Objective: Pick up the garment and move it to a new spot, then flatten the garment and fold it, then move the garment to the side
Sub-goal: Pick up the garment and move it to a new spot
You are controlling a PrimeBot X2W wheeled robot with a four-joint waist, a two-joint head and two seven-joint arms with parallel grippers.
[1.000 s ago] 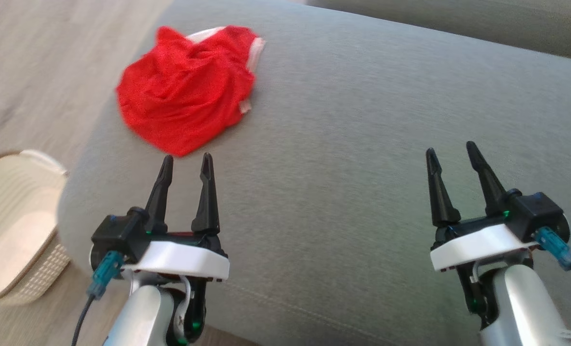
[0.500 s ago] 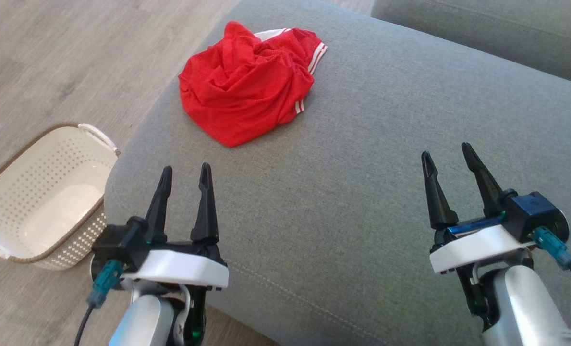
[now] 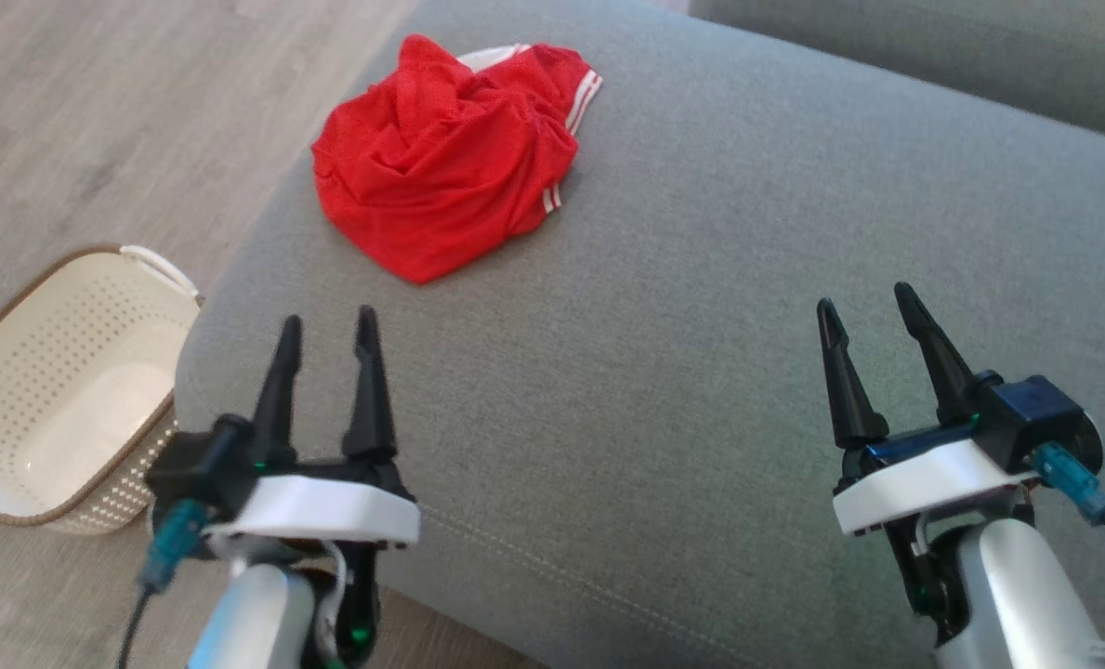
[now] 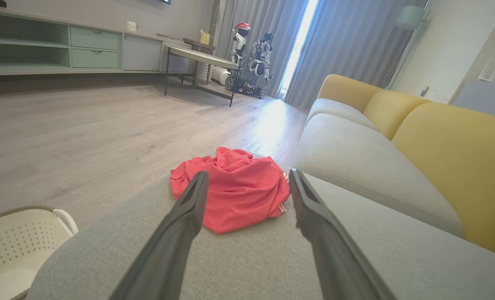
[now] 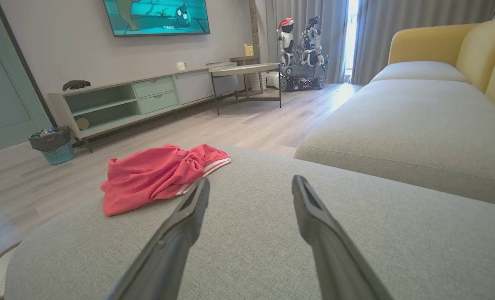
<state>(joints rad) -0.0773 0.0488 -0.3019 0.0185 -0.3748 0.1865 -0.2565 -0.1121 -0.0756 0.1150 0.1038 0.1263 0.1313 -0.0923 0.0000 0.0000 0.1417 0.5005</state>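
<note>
A broad grey seat cushion [image 3: 701, 307] takes up most of the space before the robot. Its woven upholstery is fine-grained and matte, with a stitched seam near the front edge and softly rounded corners. Beyond it sits a second grey sofa seat [image 5: 418, 104] backed by plump mustard-yellow backrests [image 4: 459, 154]. The floor [image 3: 97, 111] is pale wood-look planking, and on it, just beside the cushion's left corner, stands a cream plastic basket [image 3: 120, 478] with perforated walls, a brown band round the rim and a looped white handle. Across the room a long low cabinet [image 5: 147, 93] with pale green drawers runs under a wall-mounted television [image 5: 160, 14]. A thin-legged side table [image 5: 247, 68], two robots [image 5: 301, 37] and long grey curtains [image 4: 347, 37] stand at the bright window end. The red garment [image 3: 440, 167] lies crumpled in a loose heap on the far left part of the cushion, near the edge above the floor. It is a light mesh fabric, deeply creased, with white striped trim along its right side. The left pincer [image 3: 327, 318] hovers over the cushion's near left corner, its two tapered dark fingers spread wide and empty, with the garment ahead of it and apart. The right pincer [image 3: 866, 297] hangs over the cushion's right part, also wide and empty, well apart from the garment.
</note>
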